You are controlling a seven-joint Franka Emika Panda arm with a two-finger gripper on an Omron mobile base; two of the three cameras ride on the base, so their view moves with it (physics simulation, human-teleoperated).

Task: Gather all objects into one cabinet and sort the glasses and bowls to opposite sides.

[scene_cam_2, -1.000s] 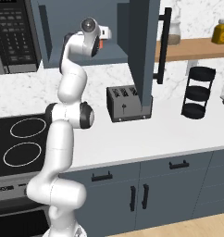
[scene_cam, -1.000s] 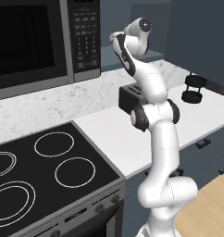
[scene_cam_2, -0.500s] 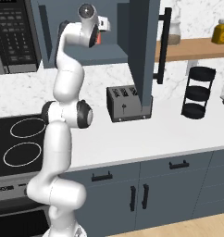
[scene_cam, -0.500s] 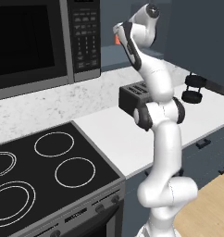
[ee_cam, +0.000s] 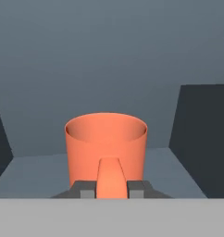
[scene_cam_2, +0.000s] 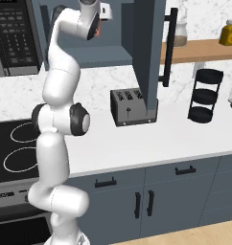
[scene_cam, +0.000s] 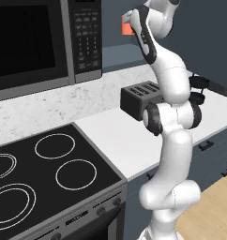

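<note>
Fingers (ee_cam: 111,190) clamp handle of orange-red cup (ee_cam: 106,143), w/ cup body just ahead.

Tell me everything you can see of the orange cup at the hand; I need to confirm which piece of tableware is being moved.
The orange cup is a plain, matte, slightly tapered vessel with an open round mouth and nothing visible inside. A handle-like strip of the same orange runs down its near side, and the shut hand grips that strip between its dark fingertips. The cup sits upright relative to the hand camera, inside the dark slate-blue cabinet. Whether its base rests on the shelf is hidden.
</note>
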